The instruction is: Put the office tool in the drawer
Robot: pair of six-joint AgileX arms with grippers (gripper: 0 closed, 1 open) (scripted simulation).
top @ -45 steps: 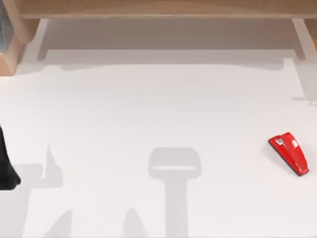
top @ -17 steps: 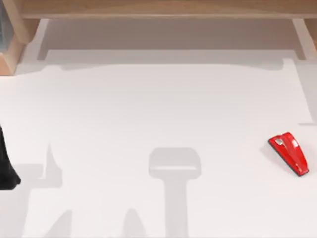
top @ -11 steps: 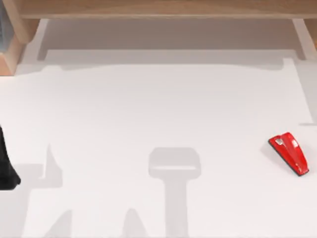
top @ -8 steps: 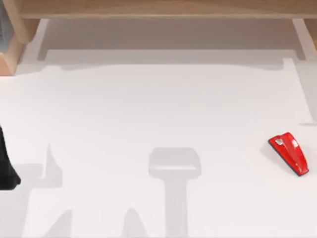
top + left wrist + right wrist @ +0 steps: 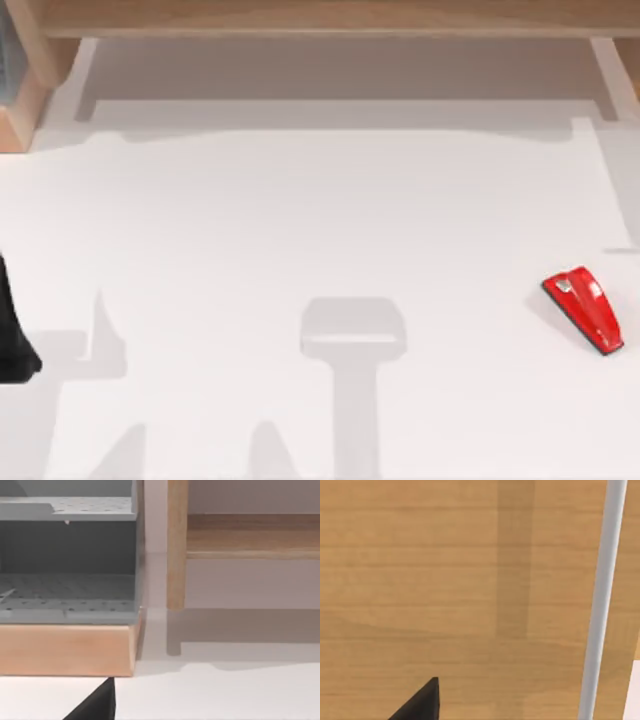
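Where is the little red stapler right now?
The red stapler lies flat on the white table, near the top view's right edge and well in front of the wooden furniture along the far side. Nothing is touching it.

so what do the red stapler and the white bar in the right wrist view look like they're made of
The stapler looks like glossy plastic, possibly painted metal: bright highlights on red, a thin black base. The white bar looks like smooth painted metal or plastic, evenly shaded, crossing a wood-grain panel.

Red stapler (lying flat) on table right.
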